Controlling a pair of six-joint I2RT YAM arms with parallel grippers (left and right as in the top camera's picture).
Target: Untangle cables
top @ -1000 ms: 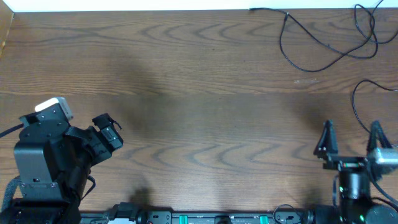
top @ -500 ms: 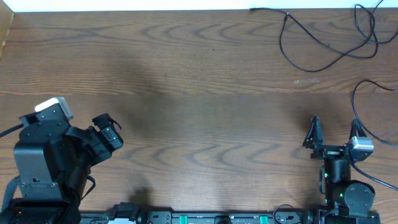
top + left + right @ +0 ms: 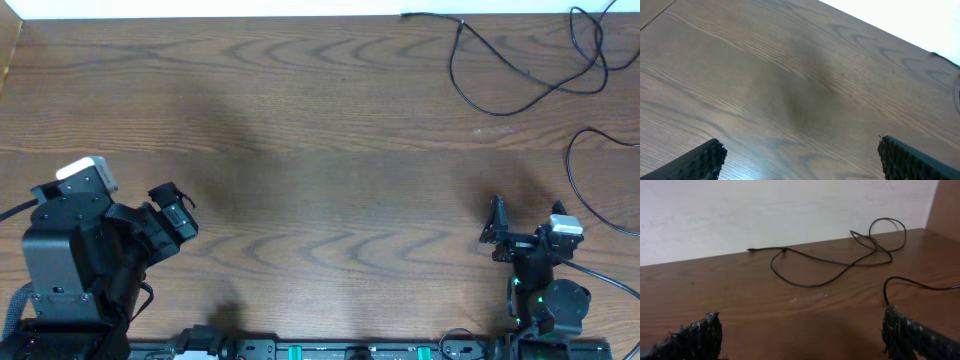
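**Untangle cables: lower the right arm by the front edge**

Cables [image 3: 460, 24] lie in the far right corner of the worktop [image 3: 300, 150], all thin black cord as far as I can tell. The long cord starts at a small plug end by the back edge and passes a small knot or joint [image 3: 784, 250]. From there it sweeps a wide slack loop toward the middle, then climbs into a crossing [image 3: 874, 244] at the right edge. Several strands overlap there; which lies over which I cannot tell. A second cord [image 3: 570, 165] curves nearer the robot and runs off the right side. In the overhead view it lies apart from the long cord.

Right end effector [image 3: 523, 228] sits by the front edge with its jaws spread wide and nothing between them. It points at the cables but is well short of them. Left end effector [image 3: 172, 208] is at the front left, also fully spread and empty. It faces bare wood, well apart from the cables.

Judgement: the step in hand is the right arm's lowering by the front edge.
- Go for the crossing, not the slack loop, since pulling on the loop may only tighten the overlap.
- Come down with the jaws straddling a single strand, because a thin cord flat on wood is easy to miss or to pinch together with its neighbour.
- Lift gently. The cord is light and the whole run will likely drag along.
- Bring the left arm across to pin the plug end before pulling.
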